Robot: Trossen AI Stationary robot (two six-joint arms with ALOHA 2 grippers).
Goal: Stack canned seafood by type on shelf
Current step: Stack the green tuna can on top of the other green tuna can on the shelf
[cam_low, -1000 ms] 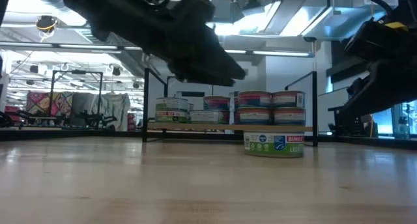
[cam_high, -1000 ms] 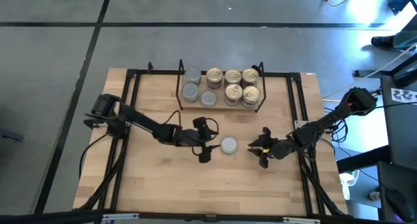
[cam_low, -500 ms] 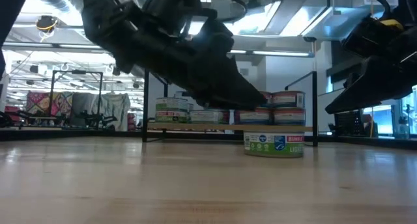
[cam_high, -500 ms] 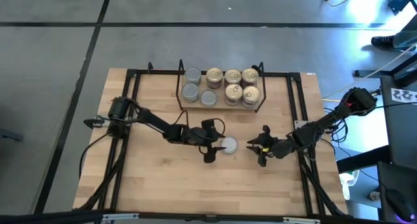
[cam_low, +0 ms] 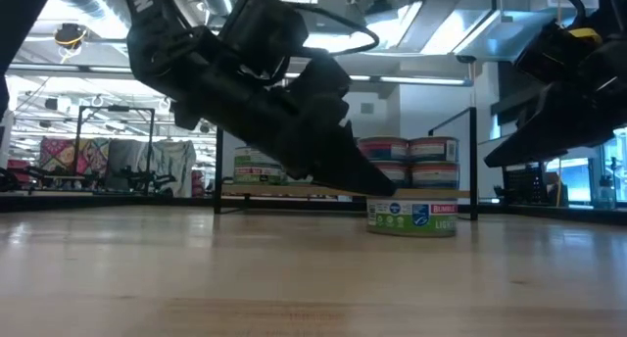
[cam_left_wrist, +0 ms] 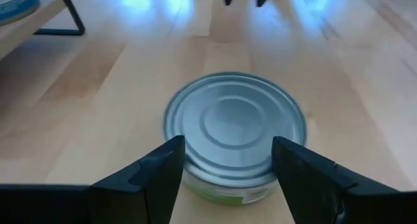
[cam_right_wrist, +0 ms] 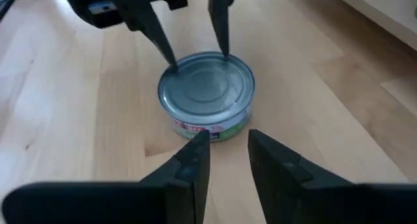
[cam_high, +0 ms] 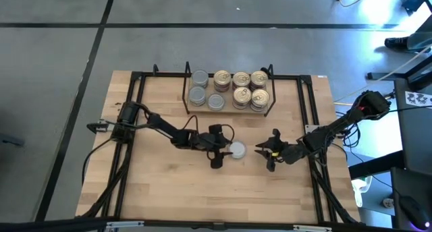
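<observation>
A lone flat tin (cam_high: 237,150) with a plain silver top and a green-labelled side (cam_low: 411,217) stands upright on the wooden tabletop. My left gripper (cam_high: 225,152) is open at the tin's left side. Its fingers (cam_left_wrist: 163,172) stand at either side of the tin's near rim (cam_left_wrist: 234,129), about level with its top (cam_low: 384,188). My right gripper (cam_high: 268,154) waits to the tin's right, a narrow gap between its fingers (cam_right_wrist: 228,152) and nothing in it. On the shelf (cam_high: 228,111) at the far side, silver tins (cam_high: 199,87) stand left and gold-lidded tins (cam_high: 243,89) right.
A black frame (cam_high: 135,90) runs along the tabletop's left, right and far edges. Bare wood lies between the lone tin and the shelf, and along the near edge (cam_high: 216,198). On the shelf most tins stand stacked two high (cam_low: 407,161).
My left gripper has gone down and toward the table's right edge, up to the lone tin; its fingers now flank the tin's near rim. The tin has kept its place.
</observation>
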